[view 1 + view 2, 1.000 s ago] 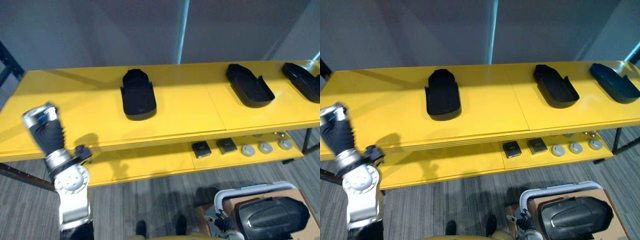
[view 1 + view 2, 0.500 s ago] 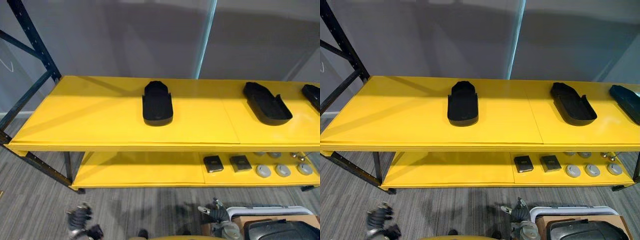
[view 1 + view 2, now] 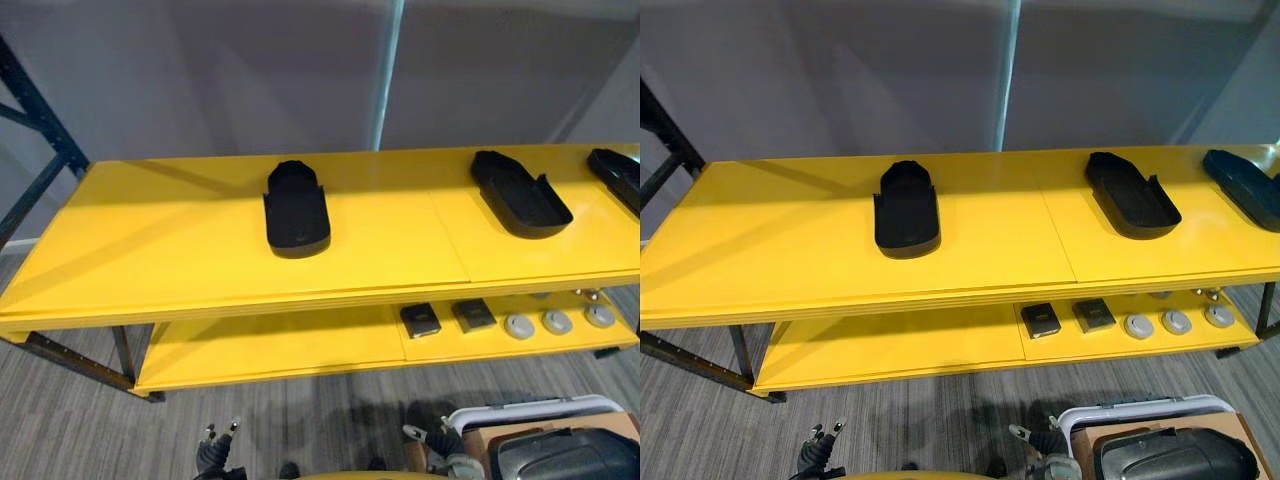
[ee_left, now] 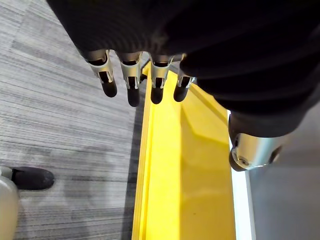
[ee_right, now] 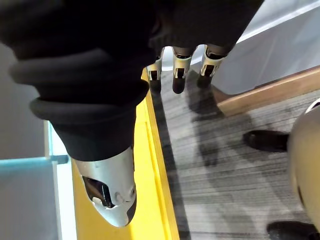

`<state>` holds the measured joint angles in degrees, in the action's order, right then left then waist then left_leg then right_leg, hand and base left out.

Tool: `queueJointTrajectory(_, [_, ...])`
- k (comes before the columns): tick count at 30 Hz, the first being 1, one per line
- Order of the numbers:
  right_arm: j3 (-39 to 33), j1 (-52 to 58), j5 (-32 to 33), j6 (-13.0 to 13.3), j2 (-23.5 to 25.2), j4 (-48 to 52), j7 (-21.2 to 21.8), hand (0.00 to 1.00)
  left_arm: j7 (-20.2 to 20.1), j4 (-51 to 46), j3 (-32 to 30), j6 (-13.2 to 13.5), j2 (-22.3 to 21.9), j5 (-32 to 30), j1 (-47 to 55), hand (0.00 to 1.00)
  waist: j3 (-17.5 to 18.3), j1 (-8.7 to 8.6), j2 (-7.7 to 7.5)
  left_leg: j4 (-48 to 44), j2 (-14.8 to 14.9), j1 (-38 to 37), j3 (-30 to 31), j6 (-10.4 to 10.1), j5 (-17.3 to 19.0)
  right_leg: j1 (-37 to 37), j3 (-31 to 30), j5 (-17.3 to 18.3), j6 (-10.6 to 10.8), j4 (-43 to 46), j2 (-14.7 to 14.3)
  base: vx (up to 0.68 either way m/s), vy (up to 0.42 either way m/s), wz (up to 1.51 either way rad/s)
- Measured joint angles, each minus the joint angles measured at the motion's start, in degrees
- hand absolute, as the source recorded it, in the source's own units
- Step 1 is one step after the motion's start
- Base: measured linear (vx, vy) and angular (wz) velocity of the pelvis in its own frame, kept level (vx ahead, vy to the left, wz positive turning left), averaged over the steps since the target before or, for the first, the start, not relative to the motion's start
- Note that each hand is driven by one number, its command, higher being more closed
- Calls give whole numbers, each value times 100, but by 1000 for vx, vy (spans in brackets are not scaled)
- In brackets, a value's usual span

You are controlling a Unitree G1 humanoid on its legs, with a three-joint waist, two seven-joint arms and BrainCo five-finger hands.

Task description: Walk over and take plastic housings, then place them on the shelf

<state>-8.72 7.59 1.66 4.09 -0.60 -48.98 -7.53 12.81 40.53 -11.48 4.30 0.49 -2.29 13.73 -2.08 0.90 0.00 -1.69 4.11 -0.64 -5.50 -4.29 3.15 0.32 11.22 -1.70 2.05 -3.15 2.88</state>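
Observation:
Three black plastic housings lie on the top of the yellow shelf [image 3: 180, 250]: one left of the middle [image 3: 296, 208], one to the right [image 3: 520, 193], one at the far right edge [image 3: 620, 175]. Another dark housing [image 3: 565, 455] rests in a brown box at the lower right. My left hand [image 4: 131, 75] hangs low over the grey floor by the shelf's edge, fingers straight and empty. It also shows at the bottom of the left eye view [image 3: 215, 458]. My right hand [image 5: 180, 65] hangs low too, fingers straight, holding nothing.
The lower shelf board [image 3: 270, 345] carries two small black blocks [image 3: 421, 320] and several grey discs [image 3: 557, 322] at its right end. A dark upright post [image 3: 35, 115] stands at the shelf's left end. A white rail [image 3: 520, 410] frames the box.
The camera has shifted. My left arm, raised before the shelf's front a second ago, has dropped to floor level. Its fingers now hang straight.

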Motion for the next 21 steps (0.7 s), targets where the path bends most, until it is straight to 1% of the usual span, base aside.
queueJointTrajectory(1, [-45,-29,0,1,2,52,-4,0,1,-94,18,6,-6,-19,-41,0,-51,-3,22,-196,18,27,-62,5,130,27,-64,0,0,3,-9,73,20,-27])
queueJointTrajectory(4, [-162,-63,-2,3,-5,289,-27,0,31,-345,70,22,-12,-63,-131,0,-134,0,55,-534,80,87,-257,12,355,-65,-292,-1,2,148,-37,29,32,-40])
queueJointTrajectory(5, [-161,-84,-3,4,-6,341,-28,0,53,-413,72,26,-12,-63,-136,0,-145,-7,47,-539,86,83,-291,28,375,-114,-362,-1,2,200,-42,-25,37,-55])
queueJointTrajectory(8, [-159,-119,-15,2,5,670,-34,0,114,-621,219,65,-7,-65,-254,0,-231,-16,-37,-675,94,99,-621,78,469,-378,-672,-2,16,473,-30,-68,48,-58])
queueJointTrajectory(10, [-150,-122,-29,1,3,866,-63,0,112,-743,337,68,-25,-69,-296,0,-327,-16,-51,-997,120,135,-854,156,657,-488,-881,13,60,668,-27,-114,62,-63])
queueJointTrajectory(12, [-79,-149,-87,3,-11,1090,-129,0,113,-849,485,108,-38,-71,-366,0,-412,-30,-36,-1575,175,372,-1157,244,943,-791,-1228,4,172,912,-35,-191,95,-73])
queueJointTrajectory(14, [85,-164,-172,1,-50,1207,-124,0,113,-891,494,125,-39,-84,-406,0,-529,-49,-37,-1943,247,491,-1377,292,1134,-900,-1440,-33,286,947,-90,-245,106,-70])
queueJointTrajectory(15, [94,-137,-204,-5,-35,1228,-124,0,113,-934,484,124,-47,-102,-376,0,-550,-50,-51,-2057,310,528,-1628,377,1228,-970,-1361,16,279,907,-43,-257,112,-83])
queueJointTrajectory(16, [88,-136,-213,-7,-37,1232,-123,0,114,-953,476,122,-71,-119,-339,0,-553,-32,-46,-2057,343,535,-1768,419,1258,-976,-1214,33,253,891,10,-247,120,-91])
queueJointTrajectory(17, [87,-143,-219,-8,-47,1244,-120,0,112,-958,462,108,-124,-119,-297,0,-592,1,34,-2048,413,546,-1991,442,1267,-1067,-972,20,186,1078,89,-220,136,-111])
queueJointTrajectory(18, [92,-169,-223,-11,-42,1292,-110,0,113,-967,420,101,-132,-118,-227,0,-547,5,-49,-2033,491,532,-2311,476,1251,-1296,-494,195,88,1827,237,-193,120,-107])
queueJointTrajectory(19, [91,-162,-224,-11,-39,1330,-108,0,112,-968,411,92,-117,-118,-212,0,-560,9,-19,-2015,502,532,-2413,480,1248,-1340,-331,329,68,2118,274,-135,83,-110])
queueJointTrajectory(21, [90,-209,-227,-9,-67,1359,-103,0,105,-978,402,88,-91,-116,-208,0,-490,2,-84,-1953,576,530,-2890,533,1174,-1313,211,1064,31,2972,503,-60,1,-101])
